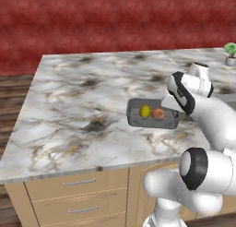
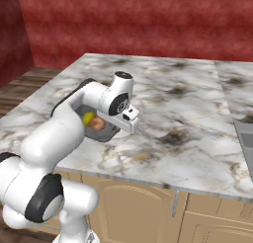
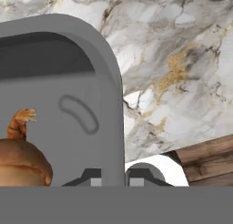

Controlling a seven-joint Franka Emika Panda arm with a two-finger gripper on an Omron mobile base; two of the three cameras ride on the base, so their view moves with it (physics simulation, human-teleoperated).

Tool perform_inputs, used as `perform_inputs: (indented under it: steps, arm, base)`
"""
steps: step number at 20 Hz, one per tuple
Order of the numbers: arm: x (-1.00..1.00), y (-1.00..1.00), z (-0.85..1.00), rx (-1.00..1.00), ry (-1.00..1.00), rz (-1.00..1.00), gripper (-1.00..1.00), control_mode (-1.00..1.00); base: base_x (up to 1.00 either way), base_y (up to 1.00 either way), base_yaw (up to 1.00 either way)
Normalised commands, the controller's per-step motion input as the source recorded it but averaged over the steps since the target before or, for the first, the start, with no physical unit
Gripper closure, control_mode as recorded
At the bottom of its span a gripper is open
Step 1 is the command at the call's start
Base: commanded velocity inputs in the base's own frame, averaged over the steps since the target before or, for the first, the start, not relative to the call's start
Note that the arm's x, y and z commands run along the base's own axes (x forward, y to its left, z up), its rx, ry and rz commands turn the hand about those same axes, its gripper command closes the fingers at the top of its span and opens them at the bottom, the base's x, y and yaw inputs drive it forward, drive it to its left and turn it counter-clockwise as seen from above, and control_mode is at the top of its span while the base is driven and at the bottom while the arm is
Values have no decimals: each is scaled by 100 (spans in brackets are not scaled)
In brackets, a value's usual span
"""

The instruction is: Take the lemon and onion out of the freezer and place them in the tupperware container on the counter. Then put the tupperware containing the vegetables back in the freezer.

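Down on the counter (image 1: 83, 110), the tupperware container (image 3: 68, 104) holds the lemon (image 1: 145, 111) and onion (image 3: 20, 161) side by side, its rim wall pinched between the fingertips (image 3: 91, 178) of the gripper (image 3: 111, 180).

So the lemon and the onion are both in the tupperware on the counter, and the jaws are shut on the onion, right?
Not quite. The lemon and onion do lie in the tupperware on the counter, but the jaws are shut on the tupperware's rim, not the onion. The hand view shows the wall between the fingertips, with the onion lying apart.
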Motion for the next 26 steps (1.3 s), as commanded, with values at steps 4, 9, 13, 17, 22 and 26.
perform_inputs:
  steps: [4,9,13,17,22,26]
  arm:
    - [-79,51,79,0,0,0,100,-100]
    - [-91,54,73,1,0,0,100,-100]
    - [-96,52,60,0,0,0,100,-100]
    - [-95,55,50,0,0,0,100,-100]
    - [-80,52,36,0,0,0,100,-100]
    - [-67,40,17,0,0,0,100,-100]
  base:
    - [0,0,0]
    - [0,0,0]
    - [0,0,0]
    - [0,0,0]
    - [0,0,0]
    - [0,0,0]
